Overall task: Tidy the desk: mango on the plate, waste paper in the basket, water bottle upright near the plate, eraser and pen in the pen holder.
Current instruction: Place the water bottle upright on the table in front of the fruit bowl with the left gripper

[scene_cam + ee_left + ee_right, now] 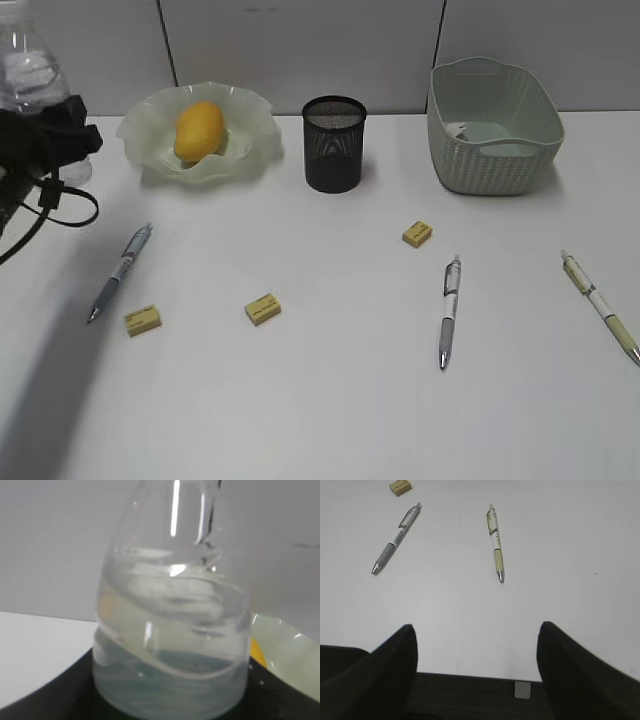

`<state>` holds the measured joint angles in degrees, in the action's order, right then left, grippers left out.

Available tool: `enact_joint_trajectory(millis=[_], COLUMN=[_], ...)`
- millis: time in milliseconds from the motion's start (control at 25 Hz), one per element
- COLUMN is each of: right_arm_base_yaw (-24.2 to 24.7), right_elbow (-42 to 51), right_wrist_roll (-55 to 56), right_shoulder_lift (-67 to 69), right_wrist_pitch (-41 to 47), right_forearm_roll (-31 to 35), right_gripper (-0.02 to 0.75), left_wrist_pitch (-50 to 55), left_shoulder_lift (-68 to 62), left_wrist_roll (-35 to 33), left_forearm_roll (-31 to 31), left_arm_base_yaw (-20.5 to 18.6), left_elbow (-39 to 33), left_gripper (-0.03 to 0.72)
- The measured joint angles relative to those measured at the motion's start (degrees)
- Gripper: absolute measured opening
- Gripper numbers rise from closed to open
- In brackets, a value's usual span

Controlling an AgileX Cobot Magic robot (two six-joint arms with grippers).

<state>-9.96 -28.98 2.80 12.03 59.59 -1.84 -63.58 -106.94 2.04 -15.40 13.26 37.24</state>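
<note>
White desk (330,400) against pale panelled wall (300,40)

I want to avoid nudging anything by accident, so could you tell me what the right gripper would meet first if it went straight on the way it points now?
Probably bare table first. The right gripper is open and angled down at it. Farther along lies the cream pen, with the grey pen to its left, though depth is hard to judge.

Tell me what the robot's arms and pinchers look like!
The left arm is black and bulky, with a thin black cable looping off it. The right gripper has two thick, rounded black fingers.
</note>
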Motion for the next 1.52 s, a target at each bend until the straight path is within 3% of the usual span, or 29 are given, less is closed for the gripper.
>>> enact_joint_trajectory(millis=[760,1080,1520], right_arm_base_yaw=[0.0,0.0,0.0], right_elbow=[0.0,0.0,0.0], right_wrist_roll=[0.0,0.0,0.0], right_shoulder_lift=[0.0,0.0,0.0], right_wrist_pitch=[0.0,0.0,0.0], right_forearm_roll=[0.0,0.0,0.0], right_gripper=[0.583,0.583,0.583], left_wrist_pitch=[-3.2,-4.0,-5.5], left_shoulder_lift=[-17.3,-21.2,-22.5], left_wrist_roll=[0.7,3.2,3.4], left_forearm_roll=[0.1,0.3,0.9], left_arm_base_yaw=[-0.7,-2.8,-2.8], left_elbow=[10.7,12.3,13.4], left_gripper=[0.486,0.486,0.505])
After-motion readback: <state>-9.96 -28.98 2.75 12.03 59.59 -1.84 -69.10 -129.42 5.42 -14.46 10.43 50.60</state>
